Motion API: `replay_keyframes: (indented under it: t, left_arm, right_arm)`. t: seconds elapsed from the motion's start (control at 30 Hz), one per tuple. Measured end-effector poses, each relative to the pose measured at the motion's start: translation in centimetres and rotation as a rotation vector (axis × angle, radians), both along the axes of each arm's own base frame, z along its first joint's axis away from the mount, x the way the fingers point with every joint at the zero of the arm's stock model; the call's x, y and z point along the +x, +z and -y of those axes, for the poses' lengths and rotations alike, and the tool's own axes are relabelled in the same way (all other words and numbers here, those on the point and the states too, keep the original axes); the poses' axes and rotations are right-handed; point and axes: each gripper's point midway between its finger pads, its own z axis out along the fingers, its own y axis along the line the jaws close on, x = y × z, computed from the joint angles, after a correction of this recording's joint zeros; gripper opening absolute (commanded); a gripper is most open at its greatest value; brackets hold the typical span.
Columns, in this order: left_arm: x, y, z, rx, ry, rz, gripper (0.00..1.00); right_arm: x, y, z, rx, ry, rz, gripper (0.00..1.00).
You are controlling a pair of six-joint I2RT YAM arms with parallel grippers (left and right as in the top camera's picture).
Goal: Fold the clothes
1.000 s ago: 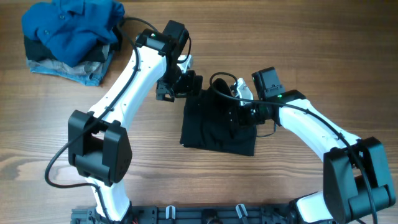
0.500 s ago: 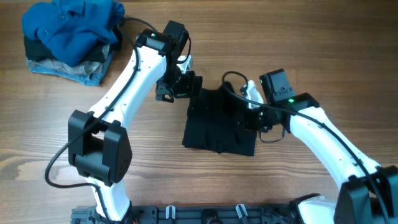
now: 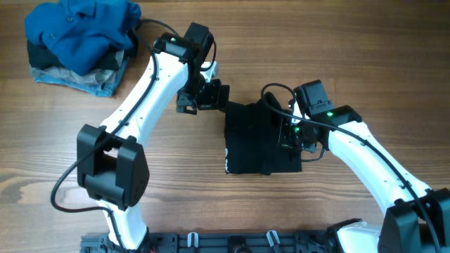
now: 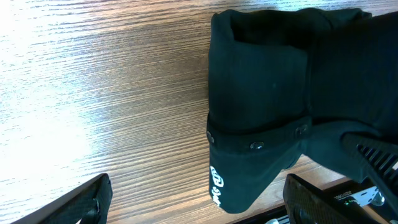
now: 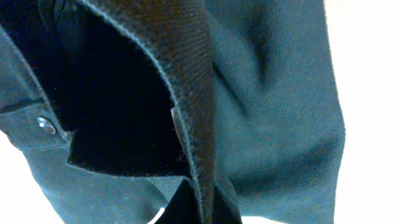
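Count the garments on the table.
3, maybe 4. The black T-shirt lies in the middle; the blue shirt is heaped at the far left corner, with denim at the bottom. A dark layer between them may be a fourth.

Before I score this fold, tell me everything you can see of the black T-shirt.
The black T-shirt is soft knit fabric, folded into a compact, roughly square stack lying flat on the wooden table, centre-right. A small white print shows at its lower-left corner. The right gripper pinches a raised fold at its right edge; the left gripper hovers open beside its upper-left corner, apparently apart.
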Motion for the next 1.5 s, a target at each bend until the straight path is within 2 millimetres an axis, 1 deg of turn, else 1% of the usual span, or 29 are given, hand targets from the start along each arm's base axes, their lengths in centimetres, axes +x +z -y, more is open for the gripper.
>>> replay_keyframes:
  t: [0.03,0.07,0.1,0.13,0.2,0.37,0.43,0.47,0.53,0.57,0.6,0.63,0.67,0.8,0.87,0.9,1.03,1.1,1.13,1.17,1.2,1.3,1.37,1.43,1.5]
  left_arm:
    - [0.0,0.0,0.0,0.0,0.0,0.0,0.88]
    - [0.0,0.0,0.0,0.001,0.0,0.0,0.88]
    - [0.0,0.0,0.0,0.0,0.0,0.0,0.89]
    - [0.0,0.0,0.0,0.0,0.0,0.0,0.89]
    - [0.0,0.0,0.0,0.001,0.0,0.0,0.89]
    - [0.0,0.0,0.0,0.0,0.0,0.0,0.89]
    - [0.0,0.0,0.0,0.0,0.0,0.0,0.91]
    - [0.0,0.0,0.0,0.0,0.0,0.0,0.91]
    - [0.0,0.0,0.0,0.0,0.0,0.0,0.89]
    - [0.0,0.0,0.0,0.0,0.0,0.002,0.88]
    - [0.1,0.0,0.0,-0.002,0.0,0.004,0.85]
    - [0.1,0.0,0.1,-0.002,0.0,0.006,0.82]
    - [0.2,0.0,0.1,-0.003,0.0,0.009,0.74]
    - [0.4,0.0,0.1,-0.005,-0.01,0.021,0.32]
    - [0.6,0.0,0.2,-0.007,-0.006,0.026,0.09]
    - [0.7,0.0,0.2,-0.009,-0.005,0.029,0.04]
    - [1.0,0.0,0.3,-0.014,-0.01,0.044,0.04]
    - [1.0,0.0,0.4,-0.015,-0.01,0.045,0.05]
    - [1.0,0.0,0.4,-0.015,-0.01,0.045,0.08]
    - [1.0,0.0,0.3,-0.015,-0.01,0.045,0.11]
    - [1.0,0.0,0.3,-0.014,-0.008,0.044,0.13]
    - [1.1,0.1,-0.2,-0.012,0.002,0.04,0.22]
    - [1.3,0.3,-0.6,-0.013,0.013,0.045,0.33]
    - [1.4,0.6,-0.9,-0.015,0.023,0.051,0.41]
    - [1.4,0.9,-1.1,-0.018,0.026,0.057,0.52]
  right_arm:
    - [0.1,0.0,0.1,-0.01,0.002,0.008,0.06]
    - [0.2,0.0,0.3,-0.018,0.004,0.014,0.11]
    - [0.3,-0.1,0.5,-0.03,0.004,0.019,0.27]
    - [0.4,-0.2,0.7,-0.047,0.007,0.026,0.32]
    - [0.5,-0.2,1.1,-0.067,0.0,0.031,0.31]
    - [-0.1,-0.8,3.9,-0.172,-0.106,-0.02,0.31]
    - [0.0,-0.9,5.0,-0.187,-0.146,-0.029,0.16]
    - [0.1,-0.9,5.4,-0.19,-0.153,-0.029,0.12]
    - [0.7,-0.6,5.8,-0.163,-0.136,-0.002,0.07]
    - [1.3,-0.1,5.6,-0.133,-0.098,0.033,0.04]
    - [1.7,0.3,5.3,-0.107,-0.066,0.059,0.04]
    - [1.9,0.7,4.8,-0.076,-0.018,0.088,0.04]
    - [2.1,1.3,4.0,-0.033,0.04,0.12,0.04]
    - [2.2,4.4,-0.2,0.19,0.277,0.26,0.04]
    - [2.2,5.4,-1.5,0.264,0.338,0.305,0.04]
    - [2.3,5.7,-1.9,0.288,0.355,0.322,0.04]
    - [3.5,6.7,-3.0,0.353,0.392,0.395,0.04]
    - [4.4,6.2,-3.4,0.369,0.398,0.408,0.04]
    - [4.7,5.7,-3.5,0.374,0.399,0.406,0.04]
    - [5.2,4.5,-3.7,0.382,0.398,0.384,0.04]
    - [5.2,3.9,-3.7,0.383,0.396,0.37,0.04]
    - [4.9,1.1,-4.0,0.386,0.387,0.282,0.04]
    - [4.5,-1.1,-3.8,0.37,0.34,0.195,0.04]
    - [3.5,-3.4,-2.4,0.306,0.218,0.053,0.04]
    - [2.1,-5.2,0.4,0.204,0.032,-0.104,0.04]
